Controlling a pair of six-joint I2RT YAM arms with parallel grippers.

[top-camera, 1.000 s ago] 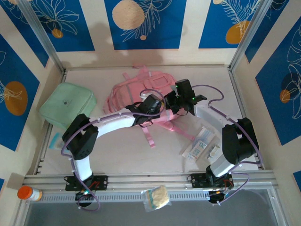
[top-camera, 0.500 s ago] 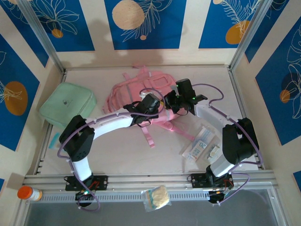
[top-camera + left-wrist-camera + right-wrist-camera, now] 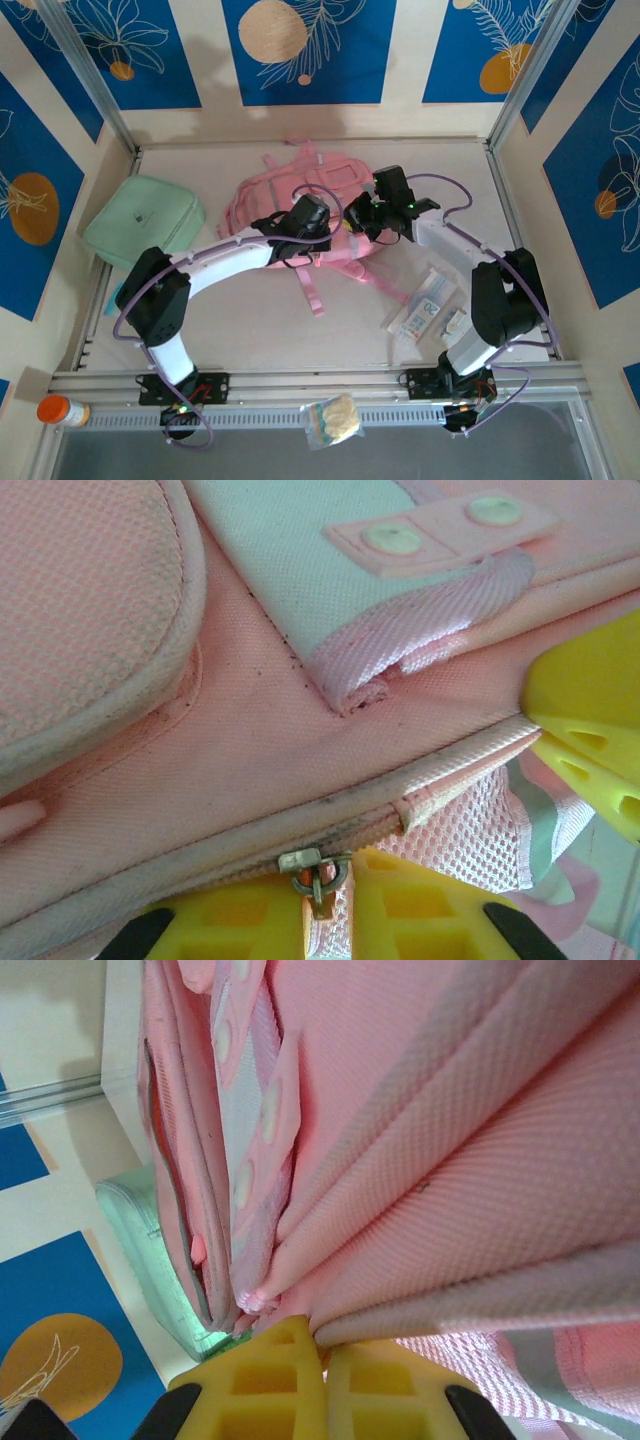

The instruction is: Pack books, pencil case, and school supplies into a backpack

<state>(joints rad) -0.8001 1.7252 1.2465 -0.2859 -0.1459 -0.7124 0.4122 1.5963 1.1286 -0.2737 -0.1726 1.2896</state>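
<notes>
The pink backpack lies at the table's back middle. My left gripper sits at its near edge, jaws nearly together, with the metal zipper pull in the narrow gap between the yellow fingers. In the top view the left gripper is just left of the right gripper. My right gripper is shut, pinching folds of backpack fabric at its tips. The school supplies, a white packet with blue print and small white pieces, lie at the right front. The books are out of view.
A mint-green square pouch lies at the left, possibly the pencil case. A pink strap trails toward the front. An orange-capped bottle and a clear bag sit on the front rail. Bare tabletop lies in front.
My left gripper has slid left along the backpack's near edge, and its jaws have narrowed around the zipper pull. The right gripper has kept its pinch in place.
</notes>
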